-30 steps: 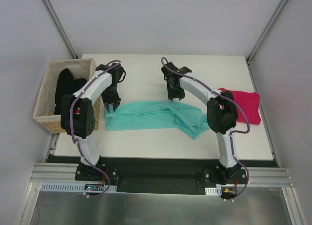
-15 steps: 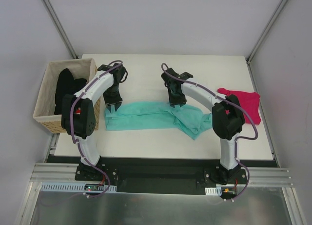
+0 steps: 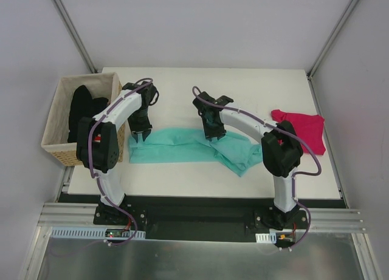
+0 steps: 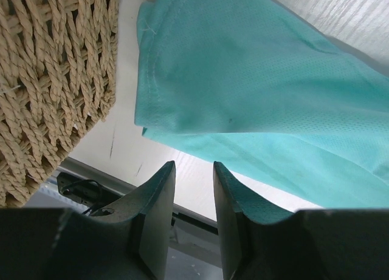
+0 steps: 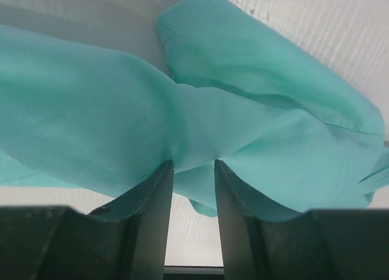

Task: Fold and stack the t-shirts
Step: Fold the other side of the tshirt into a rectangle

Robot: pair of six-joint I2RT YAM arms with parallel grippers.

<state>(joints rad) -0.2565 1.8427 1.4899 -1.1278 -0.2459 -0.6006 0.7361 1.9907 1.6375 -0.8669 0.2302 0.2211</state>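
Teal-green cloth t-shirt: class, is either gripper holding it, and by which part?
The right gripper is open and empty above a fold near the teal-green t-shirt's middle. The left gripper hangs open by its left edge, holding nothing.

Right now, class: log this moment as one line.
left gripper: open above teal t-shirt | right gripper: open above teal t-shirt | pink t-shirt: table right | basket: black cloth

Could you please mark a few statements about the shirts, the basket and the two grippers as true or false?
1. The teal shirt lies spread on the table. True.
2. The pink shirt is in the basket. False: it lies on the table's right side.
3. The basket holds black cloth. True.
4. The left gripper has teal cloth between its fingers. False: the gap is empty.
5. The right gripper is over the teal shirt. True.
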